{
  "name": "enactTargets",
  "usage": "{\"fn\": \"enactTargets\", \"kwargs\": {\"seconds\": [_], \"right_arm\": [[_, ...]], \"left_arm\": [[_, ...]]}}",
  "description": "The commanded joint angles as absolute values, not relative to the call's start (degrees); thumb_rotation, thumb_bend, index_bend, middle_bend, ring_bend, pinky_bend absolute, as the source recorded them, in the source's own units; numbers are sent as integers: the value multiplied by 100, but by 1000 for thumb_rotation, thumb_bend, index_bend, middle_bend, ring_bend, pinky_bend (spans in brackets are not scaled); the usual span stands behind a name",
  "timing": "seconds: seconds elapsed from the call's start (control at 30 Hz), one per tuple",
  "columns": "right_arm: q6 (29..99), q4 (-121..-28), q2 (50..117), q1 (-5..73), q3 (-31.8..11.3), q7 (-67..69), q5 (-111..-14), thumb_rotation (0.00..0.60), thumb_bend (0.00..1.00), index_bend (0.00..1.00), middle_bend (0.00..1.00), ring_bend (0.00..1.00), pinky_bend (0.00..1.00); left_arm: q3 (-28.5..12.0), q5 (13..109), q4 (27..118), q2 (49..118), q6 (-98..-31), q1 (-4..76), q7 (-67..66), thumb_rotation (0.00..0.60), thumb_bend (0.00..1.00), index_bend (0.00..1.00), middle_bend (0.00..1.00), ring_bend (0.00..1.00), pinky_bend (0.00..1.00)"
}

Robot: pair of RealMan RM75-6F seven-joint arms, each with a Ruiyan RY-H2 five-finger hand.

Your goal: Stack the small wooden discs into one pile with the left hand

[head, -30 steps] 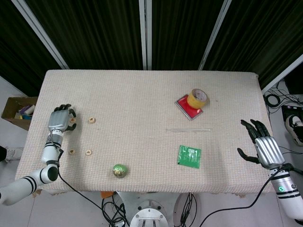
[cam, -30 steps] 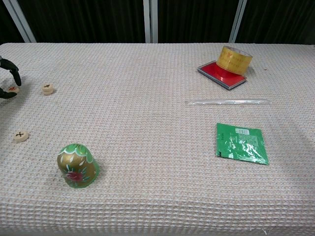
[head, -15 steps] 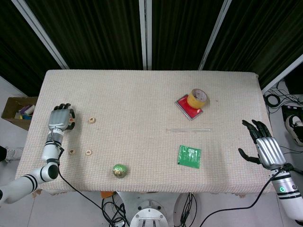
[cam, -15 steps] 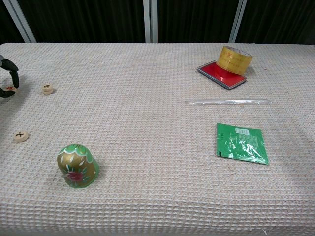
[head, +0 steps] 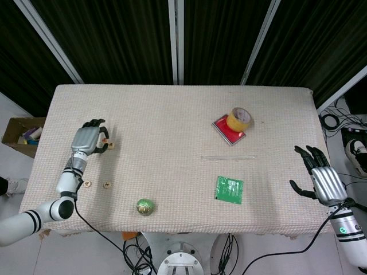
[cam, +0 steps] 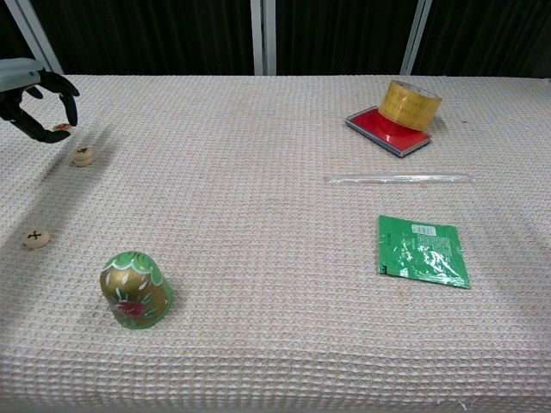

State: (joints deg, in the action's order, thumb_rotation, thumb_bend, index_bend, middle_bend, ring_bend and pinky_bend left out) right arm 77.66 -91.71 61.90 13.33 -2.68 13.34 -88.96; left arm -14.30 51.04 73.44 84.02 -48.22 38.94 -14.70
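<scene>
A beige waffle-weave cloth covers the tabletop (head: 172, 114), with dark ribbed curtains (head: 114, 34) behind it. Off its left edge sits a cardboard box (head: 14, 133) holding small items too blurred to name. The left hand (head: 87, 141) hangs above the cloth, its fingers (cam: 67, 101) pinching a small round wooden disc (cam: 61, 128). Just below the fingers lies a stack of two wooden discs (cam: 83, 156). Nearer the robot lie two more (head: 86, 184), one marked with an X (cam: 36, 237). Right of those stands a green and gold painted dome (cam: 135, 289). Far right of the fingers are a yellow tape roll (cam: 410, 104) on a red flat pad (cam: 385, 132), a clear thin rod (cam: 398, 179), and a green foil packet (cam: 422, 250) with unreadable print. The right hand (head: 321, 179) is spread, holding nothing.
</scene>
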Motion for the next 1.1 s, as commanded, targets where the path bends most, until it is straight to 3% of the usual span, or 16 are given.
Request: {"fn": "enactTargets", "kwargs": {"seconds": [0.03, 1.1], "right_arm": [[7769, -9144, 6188, 1325, -270, 1364, -8885, 600, 257, 0, 162, 0, 0], [7798, -9057, 6215, 1290, -275, 1462, -8881, 600, 257, 0, 162, 0, 0]], "left_arm": [[-1420, 4967, 7282, 8502, -4724, 4010, -1584, 600, 410, 517, 130, 88, 144], [-1266, 4989, 7142, 8726, -4943, 4050, -1430, 600, 384, 473, 130, 88, 145]]}}
